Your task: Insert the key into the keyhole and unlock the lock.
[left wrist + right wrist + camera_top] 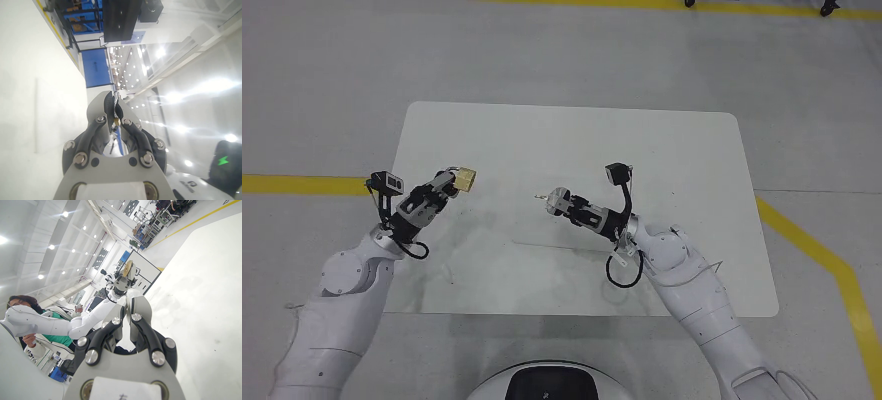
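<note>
My left gripper point(449, 181) is raised over the table's left side, shut on the brass lock point(468, 178). In the left wrist view the lock's silver shackle point(115, 99) is pinched between the black pads, and a bit of brass body point(117, 122) shows lower down. My right gripper point(556, 199) is near the table's middle, shut on a small key point(540, 197) whose tip points left toward the lock, with a gap between them. The right wrist view has my right gripper point(128, 297) closed, with the lock point(129, 266) in the left gripper farther off.
The white table point(662, 150) is bare around both arms, with rounded far corners. A yellow floor line point(302, 184) runs past the left side of the table, and another point(832, 260) runs by the right.
</note>
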`<state>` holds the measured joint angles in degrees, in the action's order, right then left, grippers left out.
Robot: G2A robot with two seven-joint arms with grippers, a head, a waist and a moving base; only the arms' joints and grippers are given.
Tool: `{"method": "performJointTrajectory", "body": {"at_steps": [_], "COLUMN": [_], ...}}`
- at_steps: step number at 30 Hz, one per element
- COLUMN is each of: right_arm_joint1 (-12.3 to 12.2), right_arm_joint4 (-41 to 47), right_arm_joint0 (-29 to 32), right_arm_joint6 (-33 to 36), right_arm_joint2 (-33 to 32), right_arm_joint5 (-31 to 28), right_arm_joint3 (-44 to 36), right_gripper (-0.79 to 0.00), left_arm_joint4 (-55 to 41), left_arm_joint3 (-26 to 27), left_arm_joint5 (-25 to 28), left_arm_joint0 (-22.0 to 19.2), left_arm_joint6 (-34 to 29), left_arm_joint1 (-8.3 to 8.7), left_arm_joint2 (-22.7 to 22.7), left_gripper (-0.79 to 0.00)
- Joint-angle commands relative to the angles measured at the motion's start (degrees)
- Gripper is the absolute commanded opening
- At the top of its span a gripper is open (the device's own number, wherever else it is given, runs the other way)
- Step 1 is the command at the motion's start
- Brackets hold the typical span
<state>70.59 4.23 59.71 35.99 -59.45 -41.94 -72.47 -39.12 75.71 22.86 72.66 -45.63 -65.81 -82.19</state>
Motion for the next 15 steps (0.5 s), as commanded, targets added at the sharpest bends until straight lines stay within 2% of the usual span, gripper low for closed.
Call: {"method": "performJointTrajectory", "body": {"at_steps": [1, 11, 15], "right_arm_joint1": [0.00, 0.07, 0.01], "right_arm_joint4": [0.00, 1.82, 5.15], "right_arm_joint0": [0.00, 0.79, 1.33], "right_arm_joint6": [0.00, -1.12, -3.03], "right_arm_joint2": [0.00, -0.17, -1.69], "right_arm_joint5": [0.00, 0.28, -1.94], "right_arm_joint3": [0.00, -0.86, 0.23], "right_gripper": [-0.785, -0.785, -0.785], "left_arm_joint4": [-2.64, -4.44, -0.36], "left_arm_joint3": [-1.53, -7.72, -9.87], "left_arm_joint5": [-1.72, -7.56, -4.37], "left_arm_joint0": [-1.30, -7.76, -9.97], "left_arm_joint6": [-1.94, -2.78, 4.82], "left_arm_joint1": [-0.14, -2.07, -2.73], "left_arm_joint2": [0.70, 8.82, 10.15], "left_gripper": [-0.785, -0.785, -0.785]}}
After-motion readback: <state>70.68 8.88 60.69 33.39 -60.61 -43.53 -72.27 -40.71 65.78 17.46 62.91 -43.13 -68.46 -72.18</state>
